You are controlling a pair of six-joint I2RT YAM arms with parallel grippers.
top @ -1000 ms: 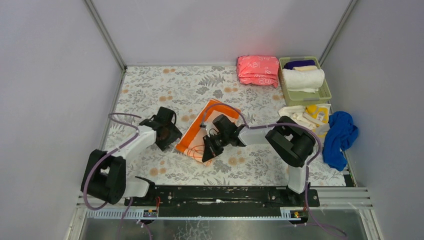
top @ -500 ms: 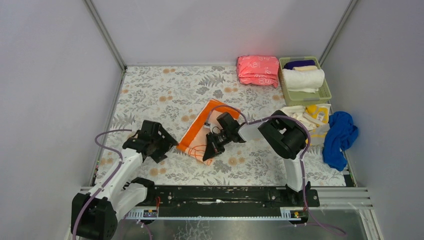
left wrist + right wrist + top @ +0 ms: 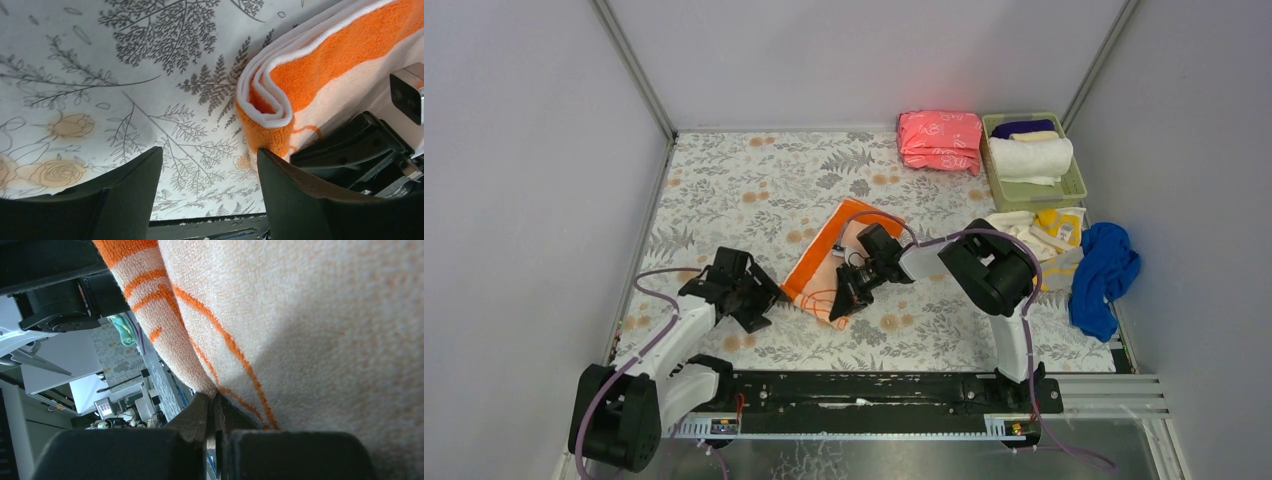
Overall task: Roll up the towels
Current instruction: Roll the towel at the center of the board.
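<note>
Top view: orange towel (image 3: pixel 819 262) lies mid-table (image 3: pixel 724 180), folded into a strip. Its long axis is diagonal, running from the near-left end to the far-right end. Right gripper (image 3: pixel 841 301) sits on its near long edge, close to the near-left end. Left gripper (image 3: pixel 752 303) is just beside that same end, on its left; contact is too small to tell. Blue towel (image 3: pixel 1104 272) is bunched at the right edge, well apart.

Left wrist view: the left gripper's jaws are spread with nothing between them, only table print. The towel's folded end, layers curled over, lies ahead and to the right of the gap, just above the right-hand finger (image 3: pixel 320 205). The strip runs away up-right. The right gripper's black body is further right, on the towel.

Right wrist view: the right gripper's fingers are pressed together on a pinch of the orange towel's fabric, which fills the middle and right of the frame.

Judgement: the left arm is nearer the free end. It likely needs to shift right so the end sits between its jaws. The roll would then go along the strip, toward far-right.
</note>
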